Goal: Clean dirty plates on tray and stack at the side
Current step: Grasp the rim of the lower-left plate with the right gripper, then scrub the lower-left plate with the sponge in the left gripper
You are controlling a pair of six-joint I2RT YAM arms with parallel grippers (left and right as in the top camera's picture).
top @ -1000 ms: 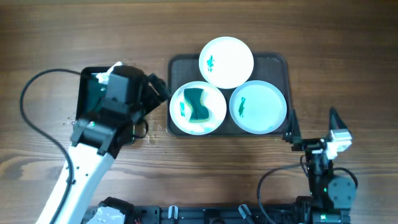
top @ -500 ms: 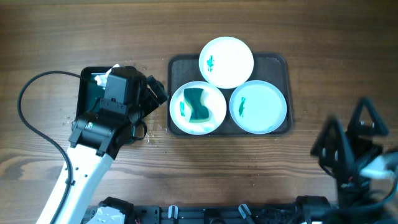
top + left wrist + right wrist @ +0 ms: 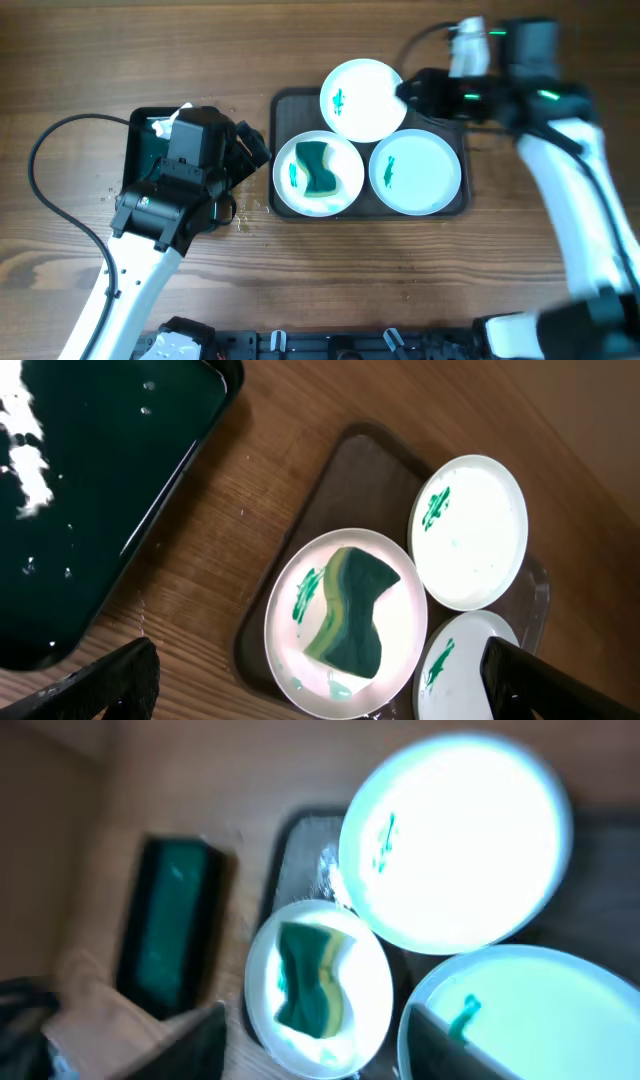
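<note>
Tray: the dark tray (image 3: 448, 104) lay on the counter (image 3: 320, 40) mid-scene, carrying all three plates close together, rims touching or overlapping.
Plates: the top white plate (image 3: 364, 100) sat at the far edge; the left white plate (image 3: 345, 190) and the pale blue plate (image 3: 420, 172) sat side by side nearer the robot. Each showed a teal smear (image 3: 339, 99), so by my reading none had been wiped or stacked.
Sponge: a green-and-yellow sponge (image 3: 318, 168) lay flat on the left white plate, its long axis running roughly far-to-near across the counter, slightly tilted.
Left end effector: the left end effector (image 3: 254, 150) hung between the small black tray (image 3: 134, 150) and the dark tray, fingers wide apart and holding nothing.
Right end effector: the right end effector (image 3: 412, 92) was at the right rim of the top white plate; its wrist view was blurred, but the fingers stood apart and empty.
Key relation: the sponge lay just to the left end effector's right, one plate rim between them; the right end effector was farther off, across the top plate.
Judgement: the left arm looked better placed for the sponge, and a grip across its narrow width would suit.
</note>
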